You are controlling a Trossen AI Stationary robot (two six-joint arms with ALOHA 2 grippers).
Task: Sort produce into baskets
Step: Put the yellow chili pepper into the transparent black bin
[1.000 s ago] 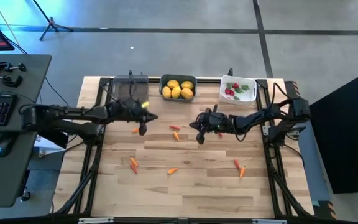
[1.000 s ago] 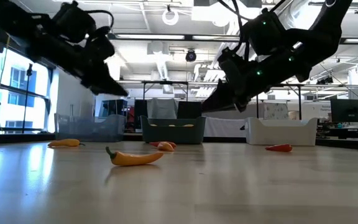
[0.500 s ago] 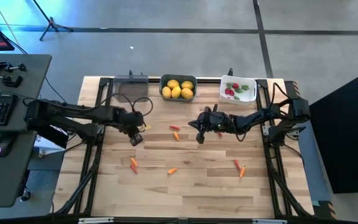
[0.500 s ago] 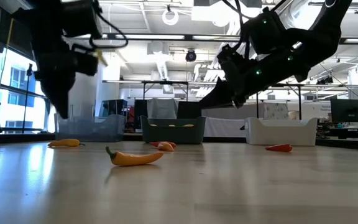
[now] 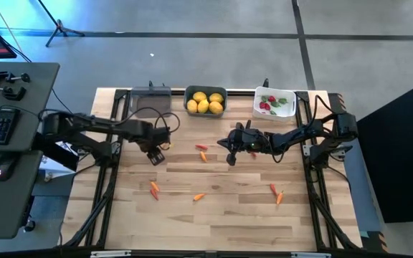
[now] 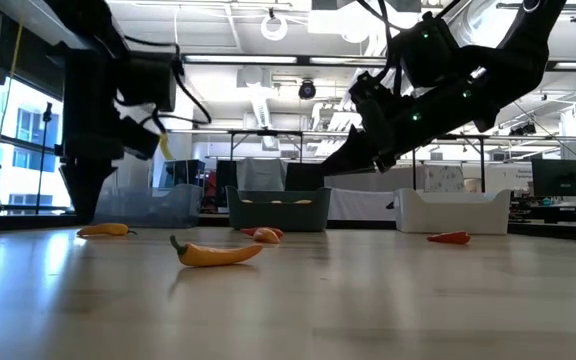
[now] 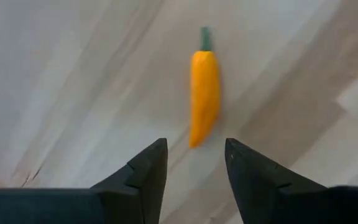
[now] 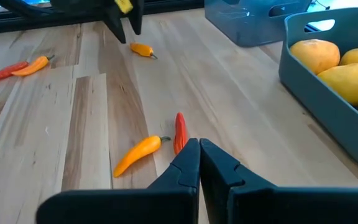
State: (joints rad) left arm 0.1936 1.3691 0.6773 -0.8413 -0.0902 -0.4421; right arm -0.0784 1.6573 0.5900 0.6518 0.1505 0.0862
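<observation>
From above, your left gripper point(image 5: 156, 155) hangs over the table point(image 5: 214, 222), nearer you than the teal bin point(image 5: 205, 101) and off to its left. It covers the piece it is after, so you cannot see that chili pepper from here. Your right gripper point(image 5: 229, 157) waits just near-right of the same bin, beside a red piece point(image 5: 202, 147) and an orange one point(image 5: 203, 156).

At table height, the left gripper point(image 6: 81, 203) stands nearly upright, left of the teal bin point(image 6: 278, 210), its tip low beside an orange chili pepper. The right gripper point(image 6: 334, 166) hangs well above the boards.

The left wrist view settles the matter. The fingers point(image 7: 146, 174) are spread with nothing between them. The orange chili pepper lies on bare wood just ahead of the gap, a little toward one finger. Its long axis runs straight away from the gripper, so the jaws would close across its width, and its green stem is at the far end. This arm is plainly the nearer one. You likely need only go forward and down.

The right wrist view shows its fingers point(image 8: 199, 160) clenched together, holding nothing.

A second ago the left gripper was pinched closed and up near the clear bin point(image 5: 151, 100). It has since swung toward you and opened; the right arm has not moved.
</observation>
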